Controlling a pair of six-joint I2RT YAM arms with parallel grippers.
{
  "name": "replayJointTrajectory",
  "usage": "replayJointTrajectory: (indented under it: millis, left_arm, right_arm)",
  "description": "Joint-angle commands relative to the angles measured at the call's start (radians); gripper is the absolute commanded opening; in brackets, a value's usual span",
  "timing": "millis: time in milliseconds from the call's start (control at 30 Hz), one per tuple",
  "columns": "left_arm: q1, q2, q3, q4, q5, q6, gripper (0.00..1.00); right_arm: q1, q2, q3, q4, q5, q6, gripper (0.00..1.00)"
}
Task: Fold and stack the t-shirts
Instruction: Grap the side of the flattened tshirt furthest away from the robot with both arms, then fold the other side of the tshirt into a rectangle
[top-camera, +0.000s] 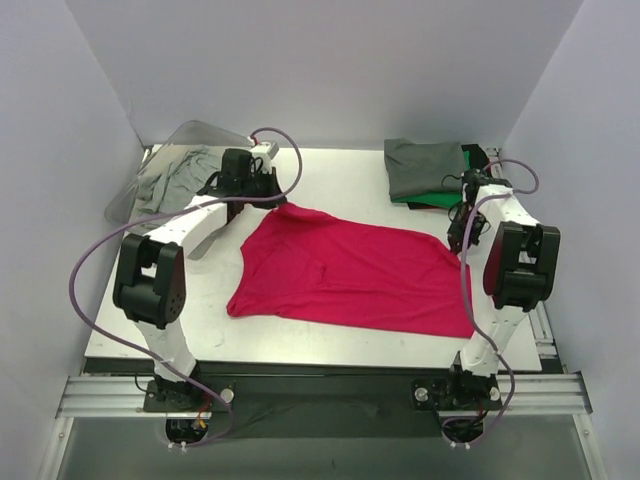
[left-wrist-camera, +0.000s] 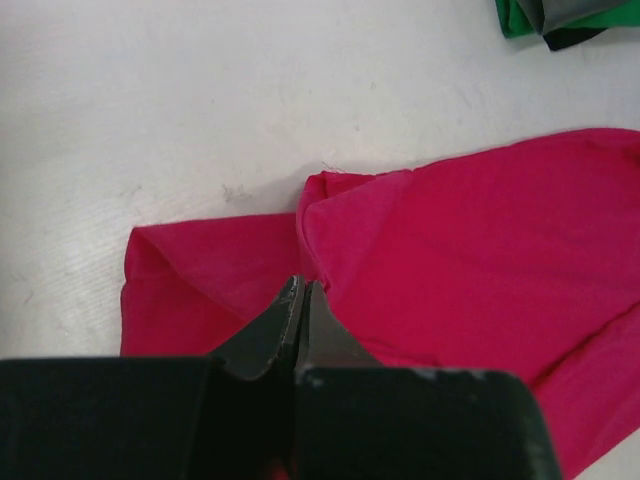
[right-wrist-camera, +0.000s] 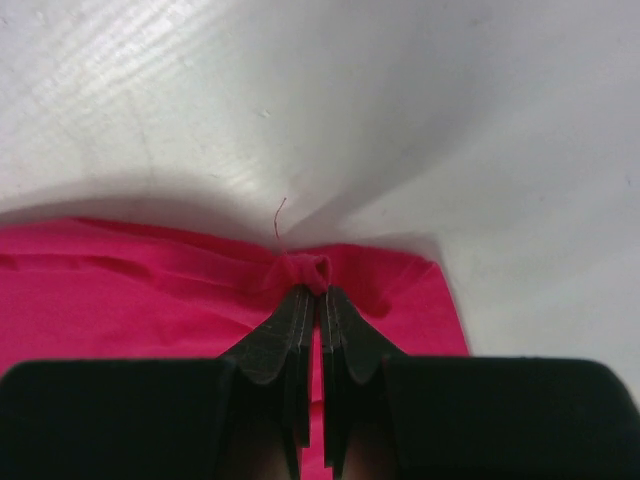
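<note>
The magenta-red t-shirt (top-camera: 350, 270) lies spread across the middle of the table, rumpled. My left gripper (top-camera: 268, 198) is at its far left corner. In the left wrist view the jaws (left-wrist-camera: 300, 288) are shut with the shirt (left-wrist-camera: 480, 230) pinched at a fold. My right gripper (top-camera: 457, 243) is at the shirt's far right corner. In the right wrist view it (right-wrist-camera: 320, 292) is shut on a small bunch of the cloth (right-wrist-camera: 120, 290) with a loose thread. A dark grey t-shirt (top-camera: 425, 165) lies on green and black ones at the back right.
A clear plastic bin (top-camera: 200, 135) stands at the back left with a light grey shirt (top-camera: 170, 178) inside it. The stack's green edge (left-wrist-camera: 520, 15) shows in the left wrist view. White walls close in the table on three sides.
</note>
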Motion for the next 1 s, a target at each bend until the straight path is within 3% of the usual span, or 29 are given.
replayJointTrajectory:
  millis: [0,633,967]
  left_arm:
    - [0.004,-0.090,-0.077,0.053,0.009,0.022,0.00]
    - [0.004,-0.445,-0.424,-0.002,-0.239,-0.036,0.00]
    - [0.004,-0.587,-0.537,-0.034,-0.244,-0.080,0.00]
  right_arm:
    - [-0.004,-0.097,-0.049,-0.042,0.061,0.020,0.00]
    - [-0.017,-0.266,-0.244,-0.010,0.116,0.037,0.00]
    - [-0.022,-0.324,-0.308,-0.006,0.144,0.040,0.00]
